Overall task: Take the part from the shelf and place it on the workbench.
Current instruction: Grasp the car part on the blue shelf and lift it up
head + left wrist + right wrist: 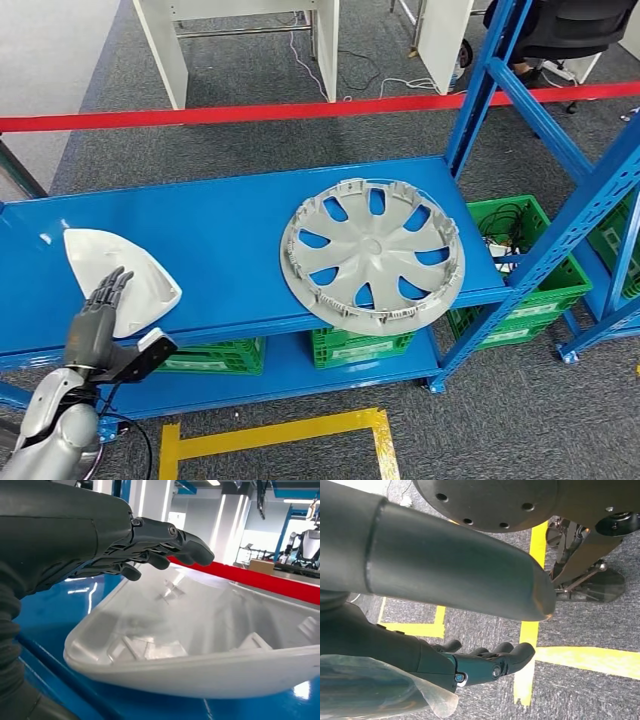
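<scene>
Looking down from the head view, you see the white, roughly triangular plastic shell part lying hollow side up at the left end of the blue metal shelf. Your left hand hovers over its near edge with fingers stretched flat and apart, holding nothing; you cannot tell whether they touch the rim. Further right on the same shelf lies a round silver plastic wheel cover, well apart from the part. Your right hand hangs above grey carpet with yellow floor tape, fingers loosely extended and empty.
</scene>
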Available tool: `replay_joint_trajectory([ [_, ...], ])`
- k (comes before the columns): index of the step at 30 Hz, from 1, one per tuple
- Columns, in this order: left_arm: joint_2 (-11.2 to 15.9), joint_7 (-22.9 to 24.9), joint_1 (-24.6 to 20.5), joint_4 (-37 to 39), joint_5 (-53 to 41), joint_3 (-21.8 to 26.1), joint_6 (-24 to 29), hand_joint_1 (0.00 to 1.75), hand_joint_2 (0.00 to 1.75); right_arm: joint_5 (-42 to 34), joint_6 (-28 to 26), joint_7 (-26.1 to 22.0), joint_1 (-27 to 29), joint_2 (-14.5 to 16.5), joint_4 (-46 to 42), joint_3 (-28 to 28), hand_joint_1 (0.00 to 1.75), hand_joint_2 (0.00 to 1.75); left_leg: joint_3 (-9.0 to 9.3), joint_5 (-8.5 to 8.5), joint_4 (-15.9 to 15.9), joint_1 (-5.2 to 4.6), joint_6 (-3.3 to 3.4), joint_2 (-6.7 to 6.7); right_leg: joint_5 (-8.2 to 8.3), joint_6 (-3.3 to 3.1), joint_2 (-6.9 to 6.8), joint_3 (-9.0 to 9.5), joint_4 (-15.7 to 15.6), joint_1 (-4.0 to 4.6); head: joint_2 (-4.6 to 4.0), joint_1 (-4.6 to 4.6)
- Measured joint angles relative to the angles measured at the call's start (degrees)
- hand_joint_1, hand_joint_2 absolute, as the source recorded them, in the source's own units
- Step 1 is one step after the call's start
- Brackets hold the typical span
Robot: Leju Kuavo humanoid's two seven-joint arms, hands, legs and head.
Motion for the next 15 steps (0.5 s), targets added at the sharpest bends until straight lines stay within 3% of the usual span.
replay_joint_trajectory([
  [7,-1.6,-1.1,1.6,1.1,3.2,0.1,0.4,0.16,1.75,0.0,-0.3,0.0,0.0,0.0,0.0,0.3,0.0,0.0,0.01,0.0,0.0,0.0,0.0,0.0,0.0,0.0,0.0,0.0,0.0,0.0,0.0,0.0],
  [8,-1.8,-1.2,1.9,1.3,3.4,0.1,0.5,0.27,1.75,0.0,-0.4,0.0,0.0,0.0,0.0,0.3,0.0,0.0,0.0,0.0,0.0,0.0,0.0,0.0,0.0,0.0,0.0,0.0,0.0,0.0,0.0,-0.01],
  [11,-2.2,-1.4,2.7,1.8,3.7,0.2,0.6,1.4,1.75,0.1,-0.4,0.0,0.0,0.0,0.0,0.3,0.0,0.0,0.0,0.0,0.0,0.0,0.0,0.0,0.0,0.0,0.0,0.0,0.0,0.0,0.0,0.01],
  [12,-2.3,-1.4,2.8,2.0,3.9,0.2,0.6,1.69,1.75,0.1,-0.4,0.0,-0.1,0.0,0.0,0.3,0.0,0.0,0.0,0.0,0.0,0.0,0.0,0.0,0.0,0.0,0.0,0.0,0.0,0.0,0.0,0.01],
  [15,-2.5,-1.6,3.0,2.6,4.5,0.4,0.8,1.75,1.75,0.1,-0.5,0.0,0.0,0.0,0.0,0.4,0.0,0.0,0.0,0.0,0.0,0.0,0.0,0.0,0.0,0.0,0.0,0.01,0.0,0.0,0.0,0.0],
])
